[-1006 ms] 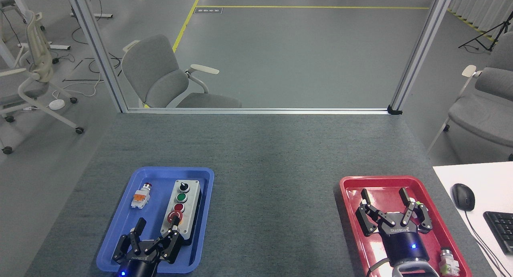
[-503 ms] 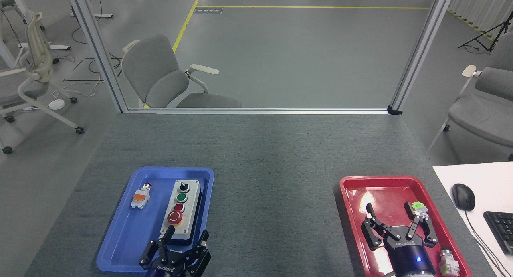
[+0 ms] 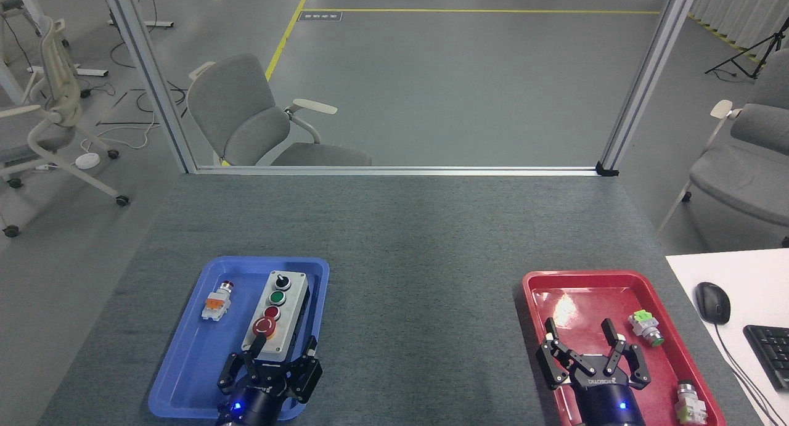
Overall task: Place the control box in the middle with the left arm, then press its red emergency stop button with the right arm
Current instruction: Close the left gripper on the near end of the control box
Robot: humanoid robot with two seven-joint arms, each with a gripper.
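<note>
In the blue tray [image 3: 185, 352] at the table's near-left corner, my left gripper [image 3: 280, 352] is open at the control box's near end. A hold there could let it swing or catch the rim. An orange button part [image 3: 214, 304] sits alongside. My right gripper [image 3: 579, 349] hangs spread over the red tray [image 3: 536, 290], which holds two small parts.

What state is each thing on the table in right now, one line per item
control box: in the blue tray, near end under left gripper's left finger.
red emergency stop button: not pressed on yet.
left gripper: open, at the box's near end.
right gripper: open, empty, over the red tray.
</note>
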